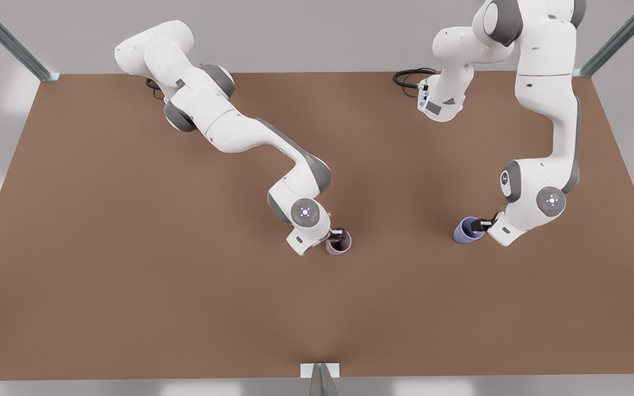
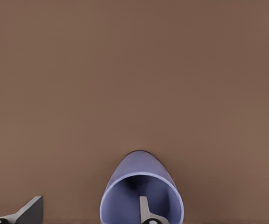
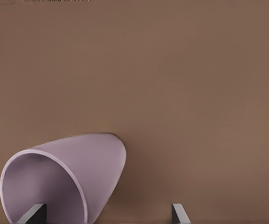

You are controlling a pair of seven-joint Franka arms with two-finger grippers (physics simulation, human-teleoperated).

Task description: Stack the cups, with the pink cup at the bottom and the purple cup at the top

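Observation:
The pink cup (image 1: 341, 244) stands on the brown table (image 1: 130, 264) near the middle. My right gripper (image 1: 338, 234) is at its rim, open, with one finger inside the pink cup (image 3: 69, 172) and the other outside; the right gripper (image 3: 107, 213) straddles the wall. At the front view's right stands the purple cup (image 1: 465, 231). My left gripper (image 1: 485, 224) is open at its rim too. In the left wrist view one finger sits inside the purple cup (image 2: 139, 175) and the other well outside, so the left gripper (image 2: 90, 213) spans the wall.
Metal frame posts (image 1: 14, 44) stand at the table's far corners, and a small bracket (image 1: 320, 371) sits at the middle of the near edge. Black cables (image 1: 408, 77) lie by both arms' bases. The two cups are about a fifth of the table's width apart.

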